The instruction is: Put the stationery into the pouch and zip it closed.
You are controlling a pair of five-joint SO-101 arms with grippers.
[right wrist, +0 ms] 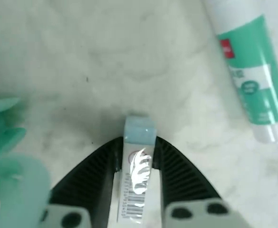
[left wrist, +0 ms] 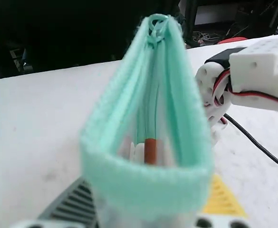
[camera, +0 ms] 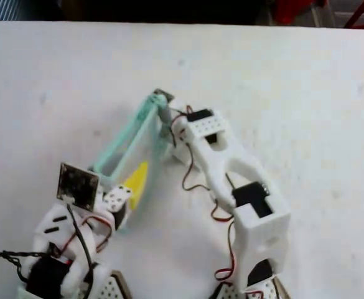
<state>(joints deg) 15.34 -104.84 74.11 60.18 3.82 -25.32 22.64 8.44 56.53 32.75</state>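
Note:
The pouch (camera: pixel 129 149) has a mint-green rim and clear sides, and it lies open between the two arms. My left gripper (camera: pixel 122 199) is shut on its near end. In the left wrist view the open mouth of the pouch (left wrist: pixel 146 185) faces the camera, with an orange-brown pen (left wrist: pixel 150 152) and white items inside. My right gripper (right wrist: pixel 138 142) sits at the pouch's far end (camera: pixel 163 106), shut on a slim white stick with a pale blue tip (right wrist: pixel 139 130). A green-and-white glue stick (right wrist: pixel 253 80) lies on the table beyond it.
The white table (camera: pixel 306 93) stretches wide to the right and toward the far edge. The right arm's white body (camera: pixel 244 193) and red cables (camera: pixel 222 218) lie just right of the pouch. Dark room clutter sits beyond the table's far edge.

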